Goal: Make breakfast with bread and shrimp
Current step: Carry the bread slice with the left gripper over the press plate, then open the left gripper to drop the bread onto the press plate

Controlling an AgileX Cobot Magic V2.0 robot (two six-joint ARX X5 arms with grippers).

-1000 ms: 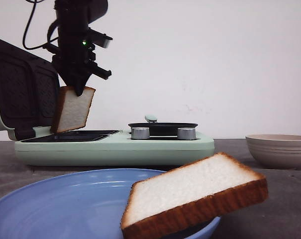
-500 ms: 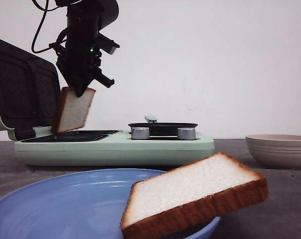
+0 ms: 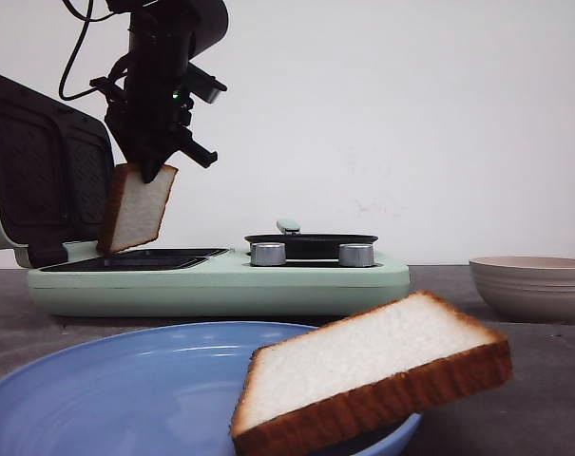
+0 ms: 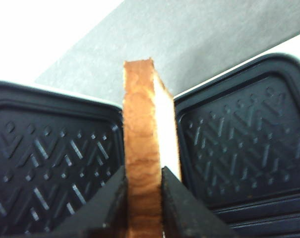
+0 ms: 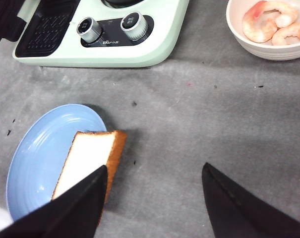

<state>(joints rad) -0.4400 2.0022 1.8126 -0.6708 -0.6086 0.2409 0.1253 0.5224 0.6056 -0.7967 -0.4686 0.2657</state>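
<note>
My left gripper [image 3: 152, 171] is shut on a bread slice [image 3: 135, 209] by its top edge. The slice hangs upright just above the dark grill plate [image 3: 140, 258] of the green sandwich maker [image 3: 220, 280]. In the left wrist view the jaws pinch the slice's brown crust [image 4: 142, 148] between the two patterned plates. A second bread slice [image 3: 373, 375] lies tilted on the rim of the blue plate [image 3: 125, 389]; it also shows in the right wrist view [image 5: 88, 161]. Shrimp [image 5: 269, 20] lie in a white bowl [image 5: 249, 42]. My right gripper [image 5: 154, 173] is open and empty above the grey table.
The sandwich maker's lid [image 3: 45, 166] stands open at the left. Two silver knobs [image 3: 268, 254] and a small black pan [image 3: 311, 242] sit on its right half. The beige bowl [image 3: 534, 285] stands at the right on the table.
The left arm has shifted slightly right and turned. The held slice has turned a little and looks narrower. It stays at about the same height over the grill plate.
</note>
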